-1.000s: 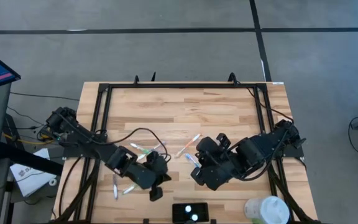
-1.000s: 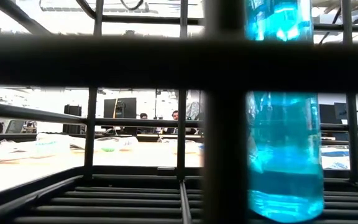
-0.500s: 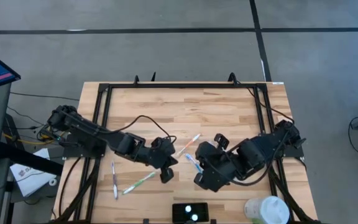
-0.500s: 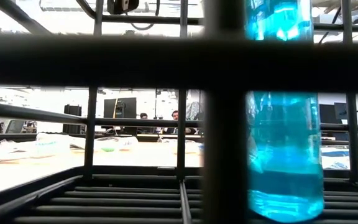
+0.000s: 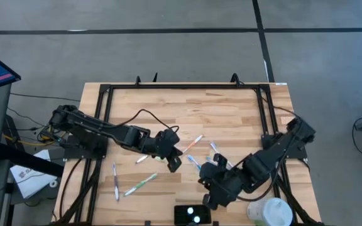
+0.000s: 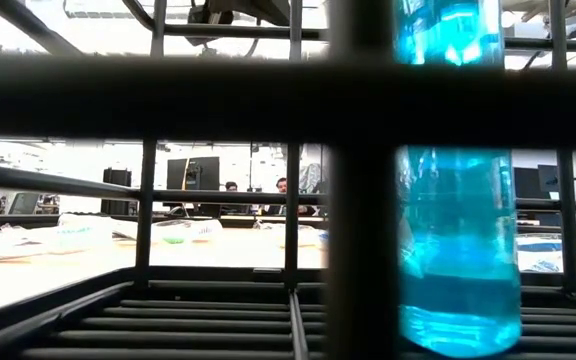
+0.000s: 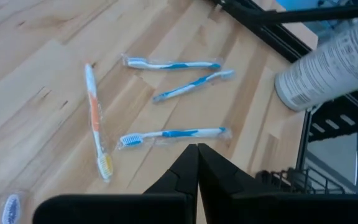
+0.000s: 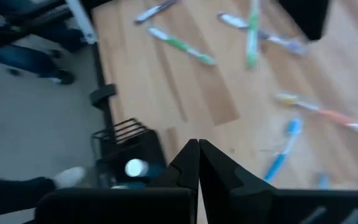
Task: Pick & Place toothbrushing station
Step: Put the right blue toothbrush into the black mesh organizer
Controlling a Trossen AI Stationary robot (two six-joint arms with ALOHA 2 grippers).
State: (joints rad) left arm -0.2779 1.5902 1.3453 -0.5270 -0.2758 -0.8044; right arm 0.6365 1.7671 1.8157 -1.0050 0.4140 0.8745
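The toothbrushing station, a low black holder (image 5: pixel 191 215), stands at the table's near edge; in the right wrist view the holder (image 8: pixel 127 153) lies just past my fingers. Several wrapped toothbrushes lie flat on the wood: a green one (image 5: pixel 140 184), an orange one (image 7: pixel 95 121) and a blue one (image 7: pixel 173 135). My left gripper (image 5: pixel 175 164) is shut with nothing in it above the table's middle, over the brushes. My right gripper (image 5: pixel 210 201) is shut with nothing in it, just right of the holder and above the table.
A white round container (image 5: pixel 270 212) stands at the near right corner, close to my right arm. A black frame (image 5: pixel 105 100) runs round the table. In the low view a black wire grid and a blue bottle (image 6: pixel 458 230) fill the foreground.
My left gripper has swung from the near left part of the table toward its middle, right and farther back, uncovering the brushes it stood over. My right gripper has sunk and gone toward the near edge, closer to the holder. Both have stayed shut.
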